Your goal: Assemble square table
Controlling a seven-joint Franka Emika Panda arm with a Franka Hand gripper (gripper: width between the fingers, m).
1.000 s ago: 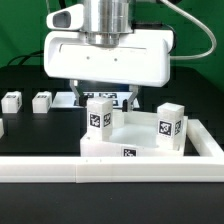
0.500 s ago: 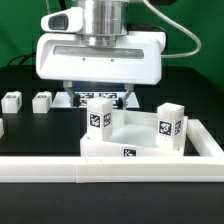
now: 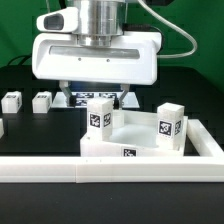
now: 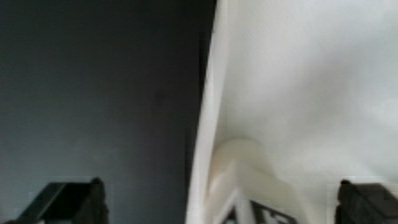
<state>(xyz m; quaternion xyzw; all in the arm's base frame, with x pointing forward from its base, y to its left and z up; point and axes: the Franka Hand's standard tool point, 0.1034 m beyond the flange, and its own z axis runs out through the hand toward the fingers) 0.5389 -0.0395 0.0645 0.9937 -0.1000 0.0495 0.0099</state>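
Spread wide, empty, over the table top

My fingers (image 4: 71, 200) hold nothing. The square table top (image 3: 105, 147) sits in the corner of the border rail (image 3: 100, 168), braced against sliding, I judge; two legs (image 3: 100, 114) stand upright in it.

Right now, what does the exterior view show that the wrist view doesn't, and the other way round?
Only the exterior view: the gripper with its whole body, two loose legs at that view's left, a far upright leg on the table top, and the border rail.
Only the wrist view: both fingertips seen end-on, spread wide.
Both: the white table top, the dark table, and what looks like the same near upright leg, which in the wrist view sits between the open fingers, ungripped.
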